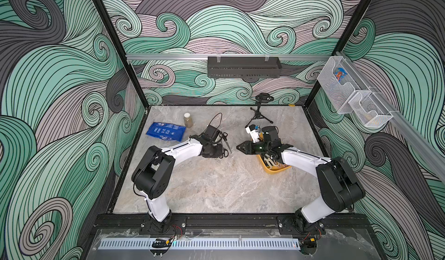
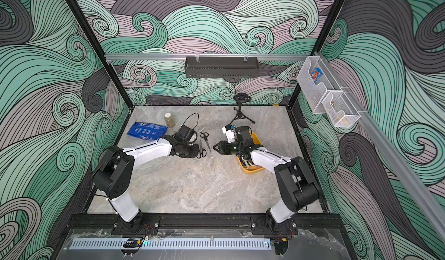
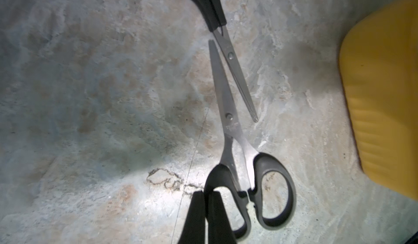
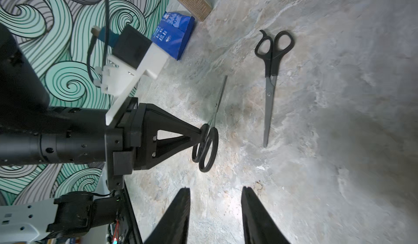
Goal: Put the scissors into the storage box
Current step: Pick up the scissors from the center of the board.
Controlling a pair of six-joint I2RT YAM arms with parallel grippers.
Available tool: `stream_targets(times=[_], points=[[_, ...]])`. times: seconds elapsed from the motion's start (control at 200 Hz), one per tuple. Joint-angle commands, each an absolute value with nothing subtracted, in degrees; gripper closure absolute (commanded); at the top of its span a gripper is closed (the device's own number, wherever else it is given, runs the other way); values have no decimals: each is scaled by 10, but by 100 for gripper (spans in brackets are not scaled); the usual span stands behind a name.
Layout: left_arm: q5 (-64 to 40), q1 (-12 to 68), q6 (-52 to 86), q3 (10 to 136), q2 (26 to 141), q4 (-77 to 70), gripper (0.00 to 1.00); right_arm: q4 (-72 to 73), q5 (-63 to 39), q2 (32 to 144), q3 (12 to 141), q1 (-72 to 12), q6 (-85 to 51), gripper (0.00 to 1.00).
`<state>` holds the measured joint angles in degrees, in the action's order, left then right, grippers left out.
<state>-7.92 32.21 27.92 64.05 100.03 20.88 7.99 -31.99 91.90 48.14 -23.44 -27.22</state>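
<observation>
Black-handled scissors are clamped at a handle loop by the left gripper, beside a second pair on the table, outside the yellow storage box, while the right gripper is held part-open, empty.

Grey-and-tan marbled tabletop, with everything on it gathered in the far half.

Toward the far left lies a flat blue packet. A small pale-capped jar of brown stuff stands just beside the packet's far corner. A small black tripod stands near the back edge, right of centre. A yellow box sits on the right side, largely hidden from above. Near the middle, between packet and box, a black-handled pair of scissors lies flat. A second black-handled pair is just beside it, pointing the opposite way, with the blades running alongside each other. Whether this second one lies flat cannot be told.
</observation>
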Motion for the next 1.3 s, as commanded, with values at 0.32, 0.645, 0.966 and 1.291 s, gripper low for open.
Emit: stream_targets(times=[0.32,0.645,0.966,1.291], points=[[-97,316,311,631,960,165,100,154,-374,980,506,-267,-316,58],[-104,316,319,627,946,160,100,180,-381,1005,522,-271,-338,67],[-108,317,322,622,934,156,100,185,-382,1015,533,-272,-345,85],[-127,316,316,630,942,167,55,188,-381,1013,534,-272,-348,95]])
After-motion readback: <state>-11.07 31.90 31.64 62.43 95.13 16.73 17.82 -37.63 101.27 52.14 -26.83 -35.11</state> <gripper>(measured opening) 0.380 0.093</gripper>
